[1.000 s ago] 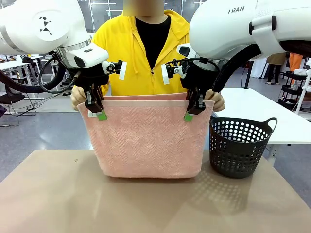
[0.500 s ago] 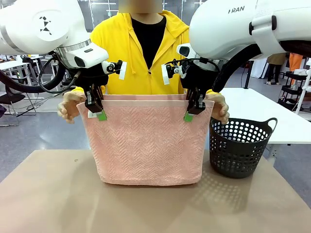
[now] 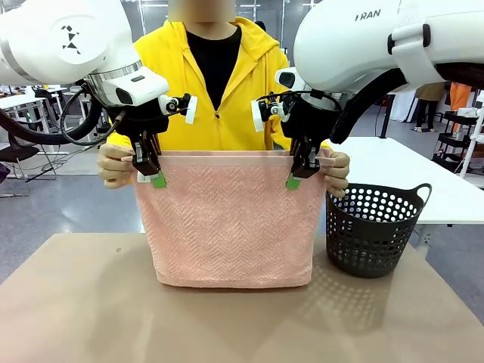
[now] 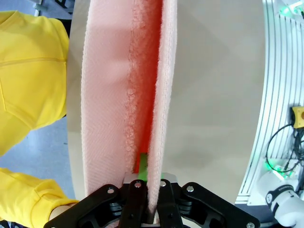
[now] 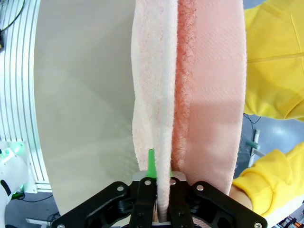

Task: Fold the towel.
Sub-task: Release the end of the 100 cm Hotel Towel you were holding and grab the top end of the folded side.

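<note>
The salmon-pink towel (image 3: 227, 223) hangs doubled over the table, its lower fold just above the tabletop. My left gripper (image 3: 150, 175) is shut on the near layer's top left corner, and my right gripper (image 3: 299, 176) is shut on its top right corner. The person's hands (image 3: 113, 165) (image 3: 337, 171) hold the far layer's top corners, level with my grippers. In the left wrist view the towel (image 4: 123, 104) runs up from the shut fingers (image 4: 149, 197). The right wrist view shows the towel (image 5: 185, 95) pinched the same way by the fingers (image 5: 161, 194).
A dark perforated basket (image 3: 372, 229) stands on the table right of the towel. The tan tabletop (image 3: 83, 302) spreads in front. The person in a yellow jacket (image 3: 223, 91) stands just behind the towel. White tables are farther back.
The person's hands have closed on the towel's top corners and now hold the far layer. My grippers have not moved.
</note>
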